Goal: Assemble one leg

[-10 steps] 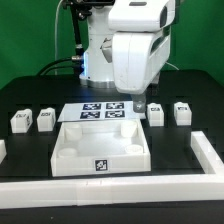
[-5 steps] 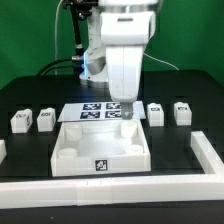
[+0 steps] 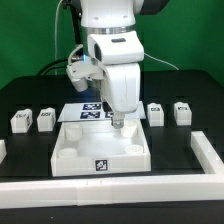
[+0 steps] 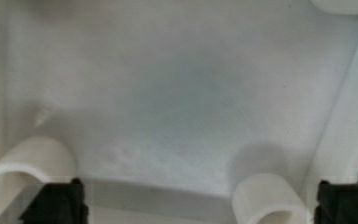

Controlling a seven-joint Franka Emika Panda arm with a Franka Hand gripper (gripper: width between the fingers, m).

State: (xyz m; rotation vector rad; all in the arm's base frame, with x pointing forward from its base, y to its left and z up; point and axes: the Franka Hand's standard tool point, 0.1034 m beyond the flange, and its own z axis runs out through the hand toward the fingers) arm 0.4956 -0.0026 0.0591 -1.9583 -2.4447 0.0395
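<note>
Currently gripper (image 3: 120,122) hangs low over white tray (image 3: 70,160), fingers (image 4: 60,203) apart, nothing between them. Nearest leg (image 3: 155,113) stands on black bench (image 3: 30,150) near gripper, toward exterior view's right, untouched. Second leg (image 3: 181,110) sits farther from gripper that same way.

leg (image 3: 155,113): smooth white plastic | tray (image 3: 75,165): matt white plastic (faintly grainy)

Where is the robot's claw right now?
In the exterior view the gripper is low over the tray, at its far rim toward that view's right, just in front of the marker board.
</note>
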